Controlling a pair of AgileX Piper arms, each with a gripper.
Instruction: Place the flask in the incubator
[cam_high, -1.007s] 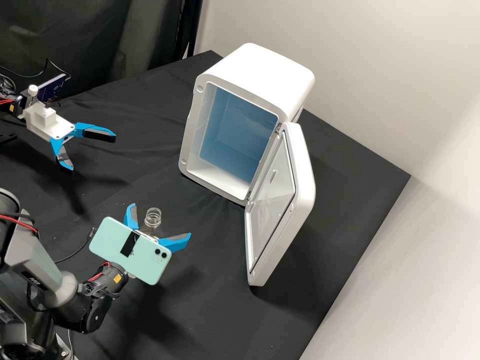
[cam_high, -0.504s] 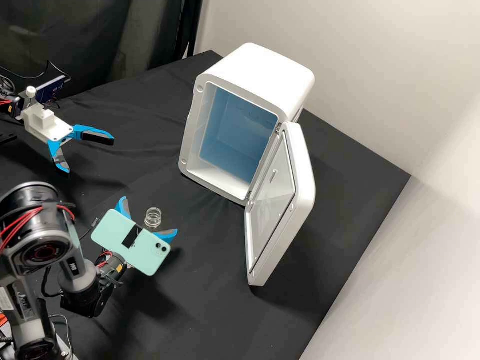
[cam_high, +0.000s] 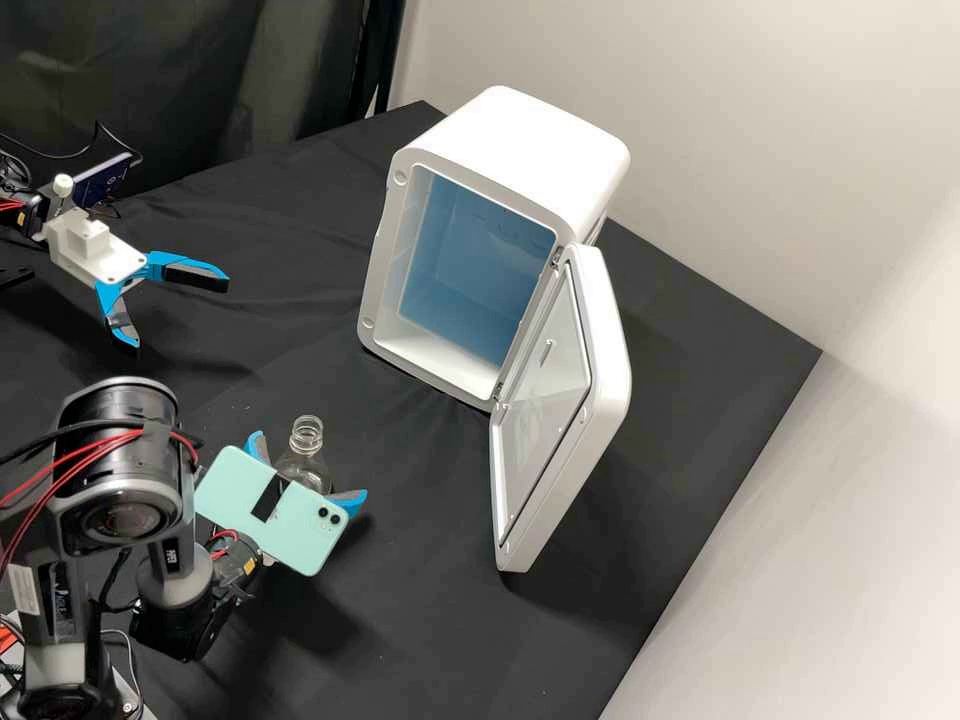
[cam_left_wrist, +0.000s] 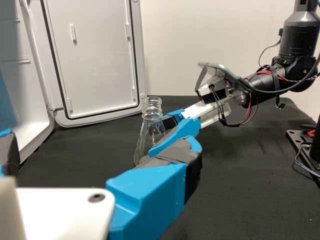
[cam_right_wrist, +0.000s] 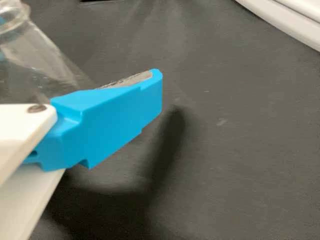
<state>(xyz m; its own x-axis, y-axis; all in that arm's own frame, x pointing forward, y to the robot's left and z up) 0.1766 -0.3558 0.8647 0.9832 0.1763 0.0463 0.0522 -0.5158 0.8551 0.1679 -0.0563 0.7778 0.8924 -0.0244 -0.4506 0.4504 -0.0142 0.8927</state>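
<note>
Two blue fingers of the right claw stand open on both sides of the glass flask, by its conical body below the neck, so it seems to us only surrounded and not pinched. The flask is upright with the open mouth up; whether its bottom touches the tabletop we cannot tell. We judge that a low grip would keep the neck free and the flask steady for carrying. Ahead of this claw, well apart, the white incubator has its door swung open, so the blue inside is free to receive the flask. The left claw hangs well apart from the right one, fingers spread, holding nothing. We find no readable writing on the flask or the incubator — the mint phone behind the right claw carries only a black tape strip.
</note>
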